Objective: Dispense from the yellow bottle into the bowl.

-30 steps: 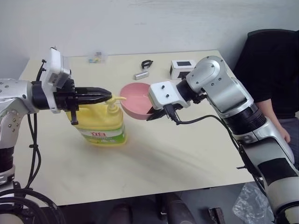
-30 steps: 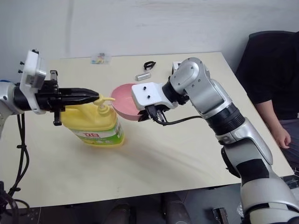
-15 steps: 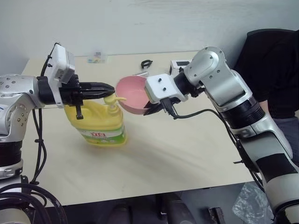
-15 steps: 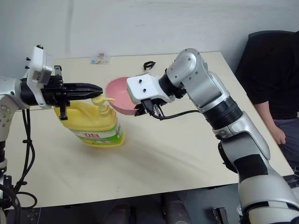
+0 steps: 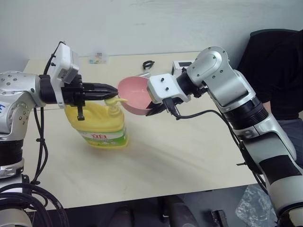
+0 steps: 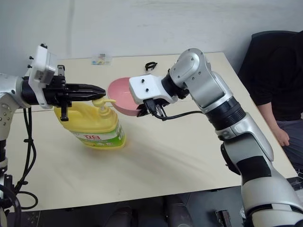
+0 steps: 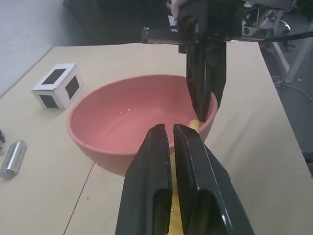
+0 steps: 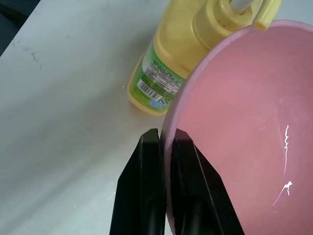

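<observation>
The bowl, pinched by its rim, hangs at the yellow bottle's nozzle.

A pale beige rectangular wooden table stands against a plain light grey wall, with a black office chair at its right end.

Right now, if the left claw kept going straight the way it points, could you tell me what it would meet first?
Probably the pink bowl: the shut left claw points at its near rim, over the yellow bottle's pump.
</observation>
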